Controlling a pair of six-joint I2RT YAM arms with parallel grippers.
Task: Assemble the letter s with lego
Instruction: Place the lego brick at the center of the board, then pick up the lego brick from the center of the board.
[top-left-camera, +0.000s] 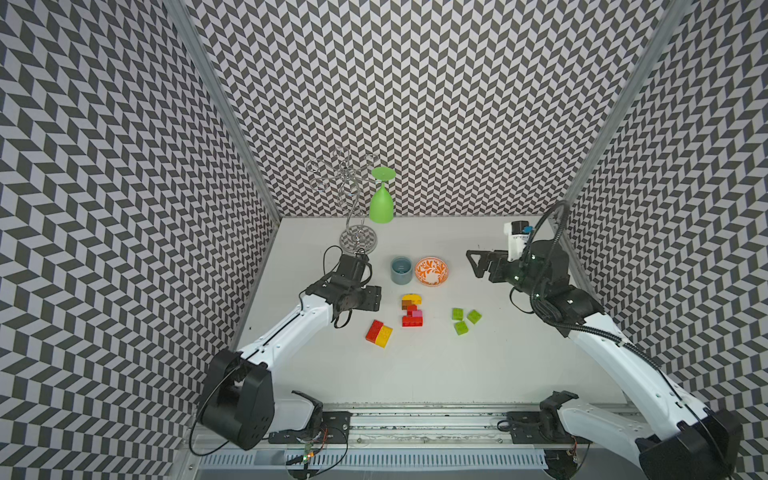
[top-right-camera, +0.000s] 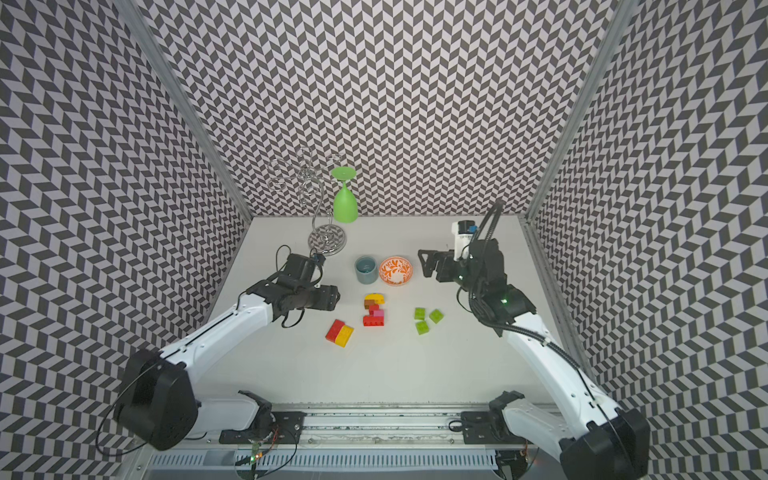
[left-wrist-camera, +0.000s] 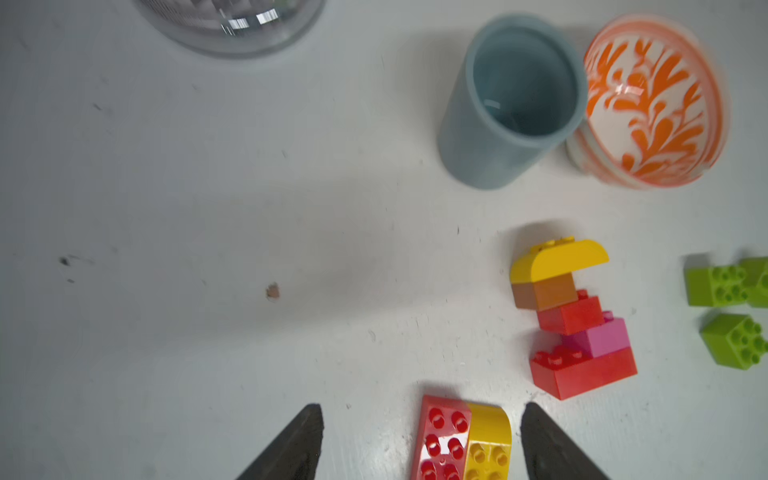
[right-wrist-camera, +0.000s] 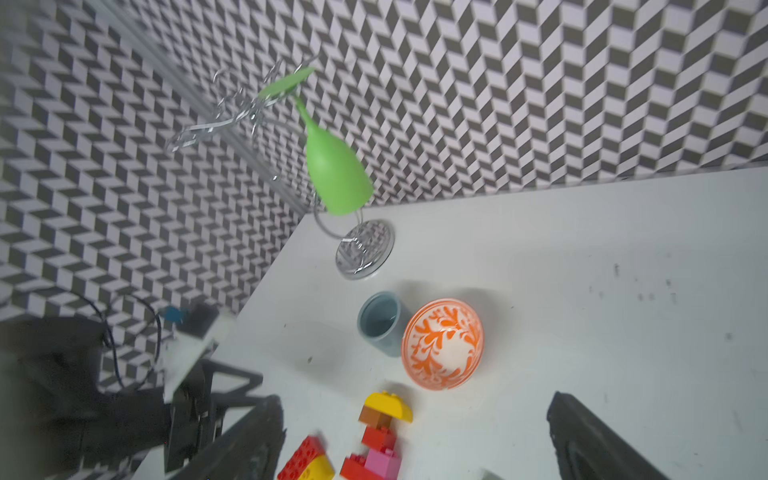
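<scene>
My left gripper, jaws spread and empty, hangs over the red-and-yellow brick pair, which lies lengthwise between them on the table, far from my wide-open right gripper.

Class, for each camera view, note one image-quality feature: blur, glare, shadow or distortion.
Both top views: sharp, evenly lit, patterned walls splaying outward. Left wrist view: orange-patterned bowl smeared at its rim; white glare on the red brick. Right wrist view: wire rack streaked with blur.
</scene>
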